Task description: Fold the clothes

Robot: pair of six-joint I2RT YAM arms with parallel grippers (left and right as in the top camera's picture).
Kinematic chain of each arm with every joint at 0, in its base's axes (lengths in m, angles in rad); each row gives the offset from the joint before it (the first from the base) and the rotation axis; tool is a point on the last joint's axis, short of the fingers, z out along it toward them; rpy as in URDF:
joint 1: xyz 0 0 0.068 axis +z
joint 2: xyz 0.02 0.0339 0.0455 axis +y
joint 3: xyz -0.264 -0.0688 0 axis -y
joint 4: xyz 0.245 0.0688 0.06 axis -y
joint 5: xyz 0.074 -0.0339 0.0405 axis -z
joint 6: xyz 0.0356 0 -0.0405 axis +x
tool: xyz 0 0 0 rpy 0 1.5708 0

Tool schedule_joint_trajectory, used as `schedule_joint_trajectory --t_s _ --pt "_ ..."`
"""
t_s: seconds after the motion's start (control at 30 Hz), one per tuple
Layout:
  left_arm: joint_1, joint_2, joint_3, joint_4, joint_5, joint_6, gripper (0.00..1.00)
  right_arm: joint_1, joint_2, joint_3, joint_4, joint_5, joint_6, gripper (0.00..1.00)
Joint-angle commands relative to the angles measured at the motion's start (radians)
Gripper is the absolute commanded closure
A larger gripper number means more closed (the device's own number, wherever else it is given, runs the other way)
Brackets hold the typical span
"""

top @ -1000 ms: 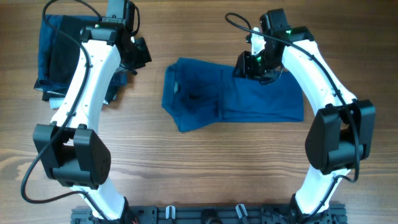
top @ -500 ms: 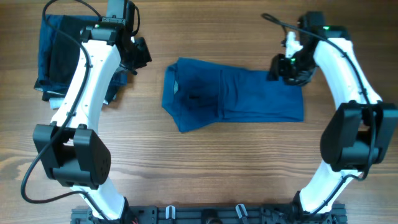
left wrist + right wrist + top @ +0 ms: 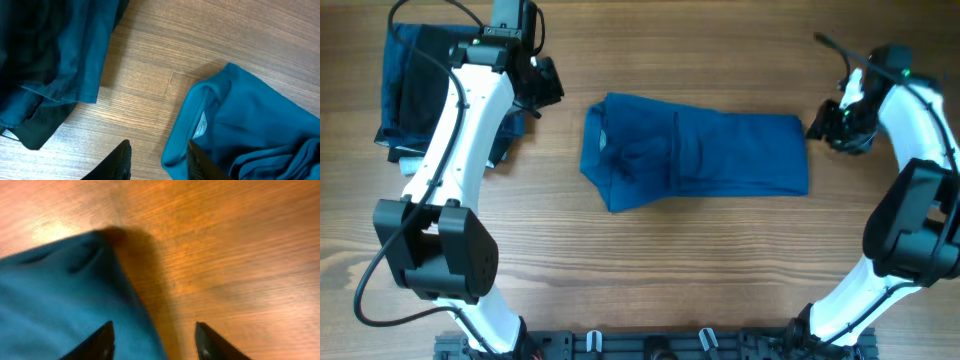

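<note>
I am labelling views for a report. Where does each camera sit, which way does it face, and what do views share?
Overhead: above the table, facing straight down at the blue shirt and dark garments; both arms show.
Left wrist: on that arm, facing down past the left gripper at the shirt's collar and dark garments.
Right wrist: on that arm, facing down past the right gripper at the shirt's corner.
Shared: all three show the shirt.
</note>
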Motion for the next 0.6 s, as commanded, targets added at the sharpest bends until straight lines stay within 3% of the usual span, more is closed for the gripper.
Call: schedule_joint_trajectory --t_s 0.0,0.43,0.57 --pt "-0.001 0.013 0.004 0.01 -0.003 -0.002 0.63 0.004 -0.017 -0.121 0.095 -0.085 0.018 0.52" --pt "-0.001 0.02 0.004 0.037 -0.003 -0.002 0.61 0.035 -0.017 -0.203 0.219 -0.075 -0.06 0.52" --pt "-0.001 0.024 0.004 0.044 -0.003 -0.003 0.61 0.037 -0.016 -0.203 0.219 -0.065 -0.061 0.64"
